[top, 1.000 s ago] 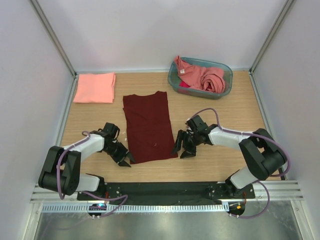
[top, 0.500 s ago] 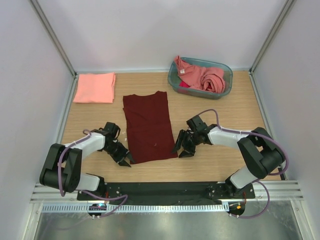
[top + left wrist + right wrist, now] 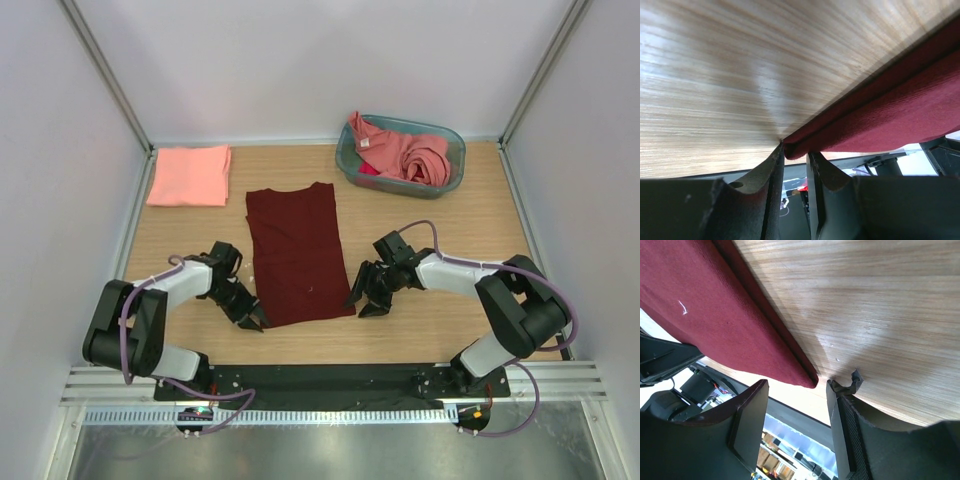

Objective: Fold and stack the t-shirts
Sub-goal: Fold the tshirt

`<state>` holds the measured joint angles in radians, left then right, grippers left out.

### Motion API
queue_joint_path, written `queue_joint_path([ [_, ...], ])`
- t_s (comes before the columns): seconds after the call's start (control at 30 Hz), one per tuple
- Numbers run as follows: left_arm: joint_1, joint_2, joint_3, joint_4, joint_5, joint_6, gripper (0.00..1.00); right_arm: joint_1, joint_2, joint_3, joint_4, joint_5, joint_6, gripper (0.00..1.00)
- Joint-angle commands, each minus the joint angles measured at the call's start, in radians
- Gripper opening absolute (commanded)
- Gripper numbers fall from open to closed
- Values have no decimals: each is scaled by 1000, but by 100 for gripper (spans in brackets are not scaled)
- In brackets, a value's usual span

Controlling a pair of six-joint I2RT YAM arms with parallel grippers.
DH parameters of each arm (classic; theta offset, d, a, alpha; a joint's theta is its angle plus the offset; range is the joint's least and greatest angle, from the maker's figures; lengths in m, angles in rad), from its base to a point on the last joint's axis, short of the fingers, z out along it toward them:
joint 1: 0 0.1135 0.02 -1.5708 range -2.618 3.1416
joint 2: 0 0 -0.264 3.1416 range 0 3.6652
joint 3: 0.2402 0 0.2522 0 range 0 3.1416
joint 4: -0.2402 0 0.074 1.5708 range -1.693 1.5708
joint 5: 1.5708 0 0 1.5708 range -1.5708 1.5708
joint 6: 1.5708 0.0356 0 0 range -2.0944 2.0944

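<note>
A dark maroon t-shirt (image 3: pixel 295 252), folded into a long strip, lies in the middle of the wooden table (image 3: pixel 450 220). My left gripper (image 3: pixel 255 318) is at its near left corner. In the left wrist view the jaws (image 3: pixel 795 150) stand narrow, with that corner of the maroon cloth (image 3: pixel 890 110) at their tips. My right gripper (image 3: pixel 362 300) is at the near right corner. In the right wrist view it (image 3: pixel 796 385) is open, with the shirt's corner (image 3: pixel 715 315) lying between its fingers, untouched. A folded salmon t-shirt (image 3: pixel 190 175) lies at the back left.
A teal-blue basket (image 3: pixel 452 140) with crumpled pink t-shirts (image 3: pixel 410 155) stands at the back right. White walls close in the table on three sides. The arms' black base rail (image 3: pixel 320 378) runs along the near edge.
My left gripper is still at the shirt's near left corner. My right gripper has turned a little at the near right corner. The shirt has not moved.
</note>
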<state>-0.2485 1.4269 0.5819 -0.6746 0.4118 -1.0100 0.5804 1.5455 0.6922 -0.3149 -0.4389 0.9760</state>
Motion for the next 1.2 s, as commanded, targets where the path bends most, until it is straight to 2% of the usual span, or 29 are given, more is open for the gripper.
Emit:
queue_joint_path([
  [0.0, -2, 35, 2, 98, -195, 48, 29, 6, 38, -8, -56, 68, -2, 57],
  [0.07, -2, 18, 10, 70, -202, 56, 42, 7, 41, 1, -62, 72, -10, 57],
  [0.1, 0, 7, 9, 64, -212, 54, 44, 6, 41, 4, -69, 74, -14, 57],
  [0.2, -2, -25, 3, 53, -225, 48, 49, 7, 51, 7, -75, 83, -28, 57],
  [0.33, -2, -2, 12, 58, -220, 51, 49, 7, 65, -22, -26, 62, -7, 57],
  [0.6, -2, 41, 18, 90, -222, 60, 41, 10, 82, -11, -16, 71, 3, 57],
  [0.83, -2, 66, 29, 106, -229, 76, 27, 10, 119, -8, -6, 115, 6, 55],
  [1.0, 0, 73, 30, 110, -231, 85, 24, 4, 123, 9, -12, 152, -2, 53],
  [1.13, -2, 81, 38, 110, -226, 96, 17, 6, 159, 21, -9, 157, -16, 47],
  [1.17, -2, 86, 42, 109, -226, 103, 15, 4, 165, 21, -4, 160, -17, 43],
])
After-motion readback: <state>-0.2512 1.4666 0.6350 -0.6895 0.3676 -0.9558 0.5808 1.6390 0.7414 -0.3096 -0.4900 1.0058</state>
